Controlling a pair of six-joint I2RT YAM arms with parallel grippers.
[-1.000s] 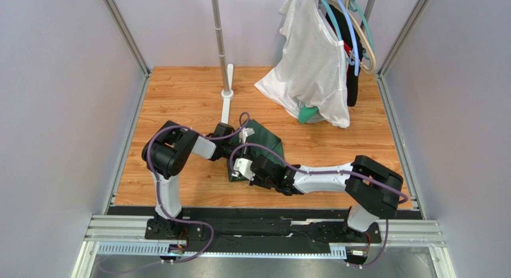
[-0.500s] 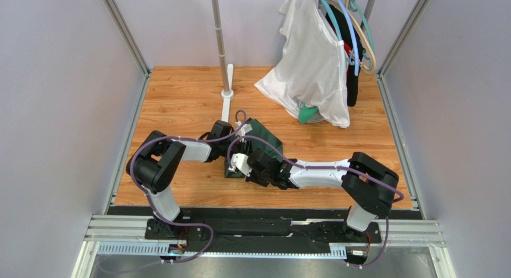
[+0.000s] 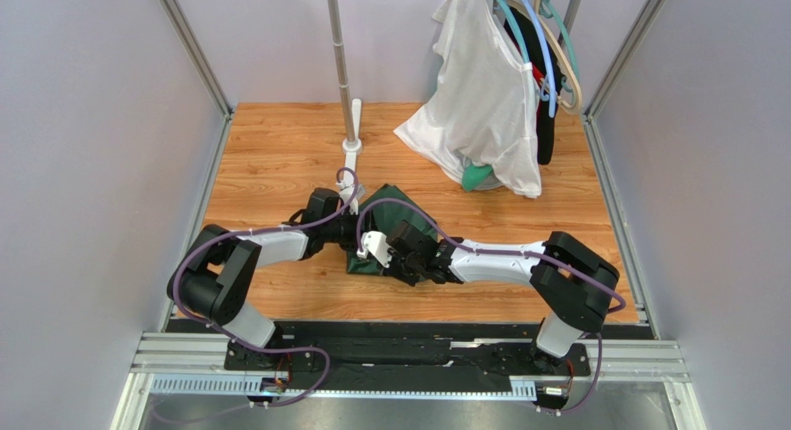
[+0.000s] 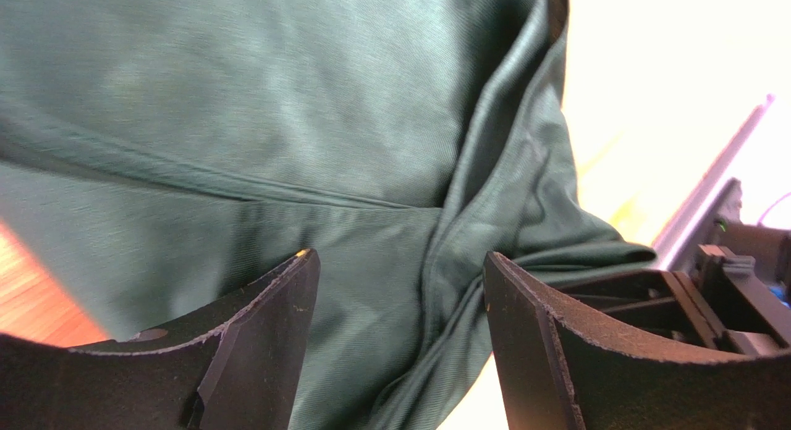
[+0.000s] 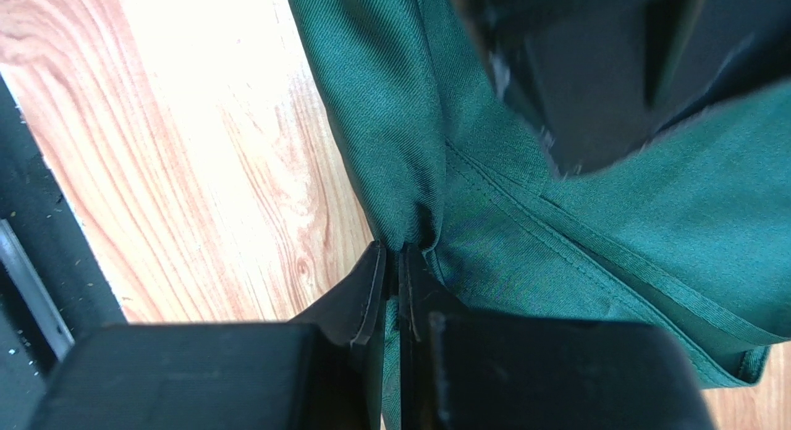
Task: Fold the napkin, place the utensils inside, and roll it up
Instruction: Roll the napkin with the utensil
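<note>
Your right claw (image 5: 395,254) is pressed together, pinching a bunched fold of the napkin (image 3: 399,210) at its near edge. Your left claw (image 4: 399,272) stands spread over the cloth, gripping nothing. Napkin lies crumpled mid-desk (image 3: 278,152), not squarely folded; no utensils visible; rolling not begun. Judged: early stage. Beyond, a white garment (image 3: 483,106) hangs. No readable writing

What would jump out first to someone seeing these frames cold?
The dark green napkin lies bunched in the middle of the table, with both grippers at it. The right gripper is pinched shut on a fold of the cloth, and the left gripper hovers open close over it. At the back right hangs a white garment.
</note>
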